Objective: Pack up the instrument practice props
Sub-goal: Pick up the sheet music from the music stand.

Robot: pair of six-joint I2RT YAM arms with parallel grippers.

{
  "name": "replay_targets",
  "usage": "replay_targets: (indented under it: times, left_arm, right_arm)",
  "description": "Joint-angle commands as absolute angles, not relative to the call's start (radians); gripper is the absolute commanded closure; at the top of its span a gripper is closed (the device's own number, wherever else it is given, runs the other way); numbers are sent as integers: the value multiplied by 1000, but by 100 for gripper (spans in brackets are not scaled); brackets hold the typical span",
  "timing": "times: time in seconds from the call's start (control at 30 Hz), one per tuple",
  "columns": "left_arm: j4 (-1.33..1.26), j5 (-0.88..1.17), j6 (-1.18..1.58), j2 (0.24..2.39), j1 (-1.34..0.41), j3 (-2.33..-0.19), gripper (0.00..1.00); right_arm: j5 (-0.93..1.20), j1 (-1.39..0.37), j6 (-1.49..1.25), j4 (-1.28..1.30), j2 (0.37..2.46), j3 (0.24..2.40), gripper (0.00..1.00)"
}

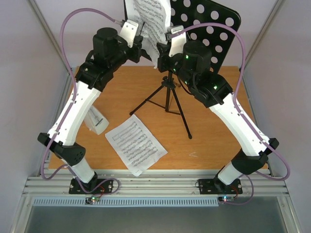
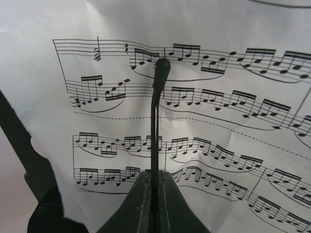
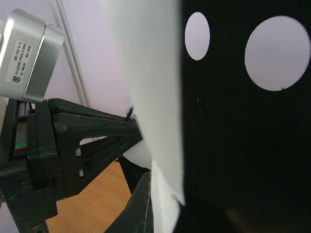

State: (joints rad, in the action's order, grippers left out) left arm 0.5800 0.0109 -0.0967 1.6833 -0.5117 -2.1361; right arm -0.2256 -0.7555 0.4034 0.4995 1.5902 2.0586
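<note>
The tall black tripod music stand [image 1: 168, 85] stands upright in the middle of the orange-brown wooden table [image 1: 214, 136]. Its pole is vertical, with two long legs splayed toward the near left and near right. Its black perforated metal desk [image 1: 233, 22] rises at the far side, its face turned toward the arms. A white printed sheet-music page [image 1: 153, 19] rests against the left part of that desk. Its long axis runs up and down, its staves run across, and its left edge lies just inside the desk's side. Both arms reach up to it. The left gripper [image 2: 154, 177] has its fingers pressed together, and a thin black wire page-holder [image 2: 156, 116] with a rounded tip rises straight up from between them in front of the page. The right gripper [image 3: 148, 199] is closed too. In the right wrist view the page's edge runs down into its jaws, though the farther finger blends into the dark desk [image 3: 233, 145], so I cannot tell whether the desk's rim is pinched as well. A second white printed sheet [image 1: 136, 145] lies flat on the table near the arms' bases, its long axis running diagonally from far left to near right. A small white pyramid-shaped metronome with clear cover [image 1: 97, 121] sits just left of that sheet and is partly hidden by the left forearm. Its narrow end points toward the far side.
</note>
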Motion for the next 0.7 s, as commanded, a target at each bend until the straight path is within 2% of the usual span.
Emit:
replay_targets:
  times: [0.0,0.47,0.67]
  left_arm:
    - [495,11,-97,1640,-517,-2092,100]
    - [427,35,-81,1602,-504,-2027,100]
    - [335,111,-56,1565,-496,-1946,100]
  right_arm:
    - [-245,-752,416,486,1548,2041,99]
    - [-300,-752,385,382,1415,1895,99]
    - [-334,-752,385,367,1342,1833,99]
